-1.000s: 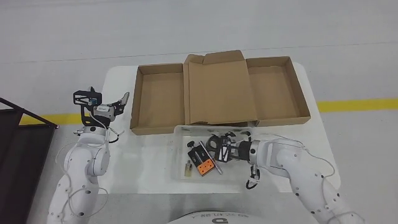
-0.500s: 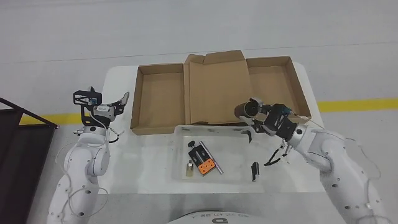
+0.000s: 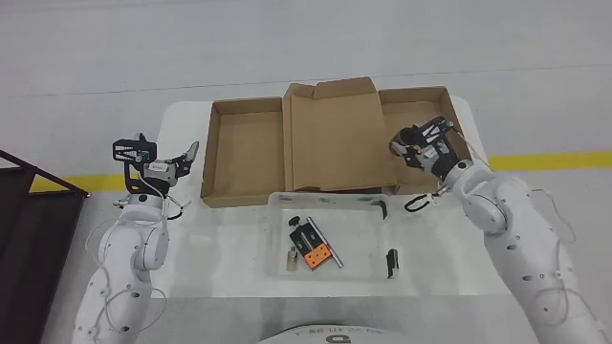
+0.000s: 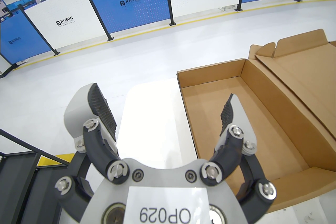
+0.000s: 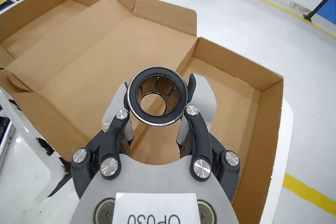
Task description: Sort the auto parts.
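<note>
My right gripper [image 3: 405,144] [image 5: 157,96] is shut on a metal cylindrical bearing [image 5: 157,99] [image 3: 401,142] with a black rim, held above the right compartment [image 3: 421,143] [image 5: 223,99] of the cardboard box. My left gripper [image 3: 167,156] [image 4: 168,109] stands open with nothing in it, above the table's left edge beside the box's left compartment [image 3: 244,153] [image 4: 236,114]. A clear tray [image 3: 368,248] in front of the box holds an orange and black part [image 3: 311,244], a small pale part [image 3: 288,263] and a thin rod [image 3: 334,253].
A small black part [image 3: 391,263] lies in the tray near its right wall. The box's middle flap [image 3: 335,139] is folded flat between the compartments. A dark rack [image 3: 29,229] stands left of the table.
My right gripper lifted the bearing out of the tray and carried it back and right to above the box's right compartment. The left arm kept still.
</note>
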Robot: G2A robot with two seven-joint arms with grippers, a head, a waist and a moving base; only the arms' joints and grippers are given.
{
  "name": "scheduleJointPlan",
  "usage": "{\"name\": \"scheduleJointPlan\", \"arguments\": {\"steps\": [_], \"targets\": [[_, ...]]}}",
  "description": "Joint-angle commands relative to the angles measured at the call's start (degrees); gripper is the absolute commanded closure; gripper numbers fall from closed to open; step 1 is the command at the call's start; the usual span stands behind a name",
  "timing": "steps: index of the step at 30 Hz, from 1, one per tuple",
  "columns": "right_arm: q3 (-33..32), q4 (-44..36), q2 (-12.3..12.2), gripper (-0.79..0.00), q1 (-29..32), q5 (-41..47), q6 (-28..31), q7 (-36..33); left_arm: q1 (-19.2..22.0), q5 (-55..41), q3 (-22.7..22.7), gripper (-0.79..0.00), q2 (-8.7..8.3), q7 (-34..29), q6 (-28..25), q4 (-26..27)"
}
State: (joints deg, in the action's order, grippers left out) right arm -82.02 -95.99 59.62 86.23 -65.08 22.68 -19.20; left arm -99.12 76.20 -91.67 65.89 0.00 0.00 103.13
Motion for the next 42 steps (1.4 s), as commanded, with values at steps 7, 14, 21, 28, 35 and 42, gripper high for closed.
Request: {"name": "scheduleJointPlan", "arguments": {"steps": [7, 14, 21, 28, 35, 42], "targets": [[2.6, 4.8, 0.7, -0.04, -3.1, -1.2, -6.2, -3.5, 0.0, 0.0, 0.0, -0.785, 0.0, 0.0, 0.0, 0.0], [4.0, 5.1, 1.2, -0.391, -3.8, -1.8, -11.4, -5.5, 0.0, 0.0, 0.0, -0.785, 0.0, 0.0, 0.0, 0.0], [4.4, 3.3, 1.4, -0.785, -2.6, -3.5, -14.1, -7.0, 0.0, 0.0, 0.0, -0.785, 0.0, 0.0, 0.0, 0.0], [0.8, -4.4, 1.0, -0.785, 2.6, -3.4, -12.9, -2.5, 0.0, 0.0, 0.0, -0.785, 0.0, 0.0, 0.0, 0.0], [-5.5, -15.0, 0.0, -0.785, 13.2, -3.6, -2.8, 9.9, 0.0, 0.0, 0.0, -0.785, 0.0, 0.0, 0.0, 0.0], [-7.1, -16.5, -0.3, -0.785, 17.0, -4.0, 5.0, 16.7, 0.0, 0.0, 0.0, -0.785, 0.0, 0.0, 0.0, 0.0]]}}
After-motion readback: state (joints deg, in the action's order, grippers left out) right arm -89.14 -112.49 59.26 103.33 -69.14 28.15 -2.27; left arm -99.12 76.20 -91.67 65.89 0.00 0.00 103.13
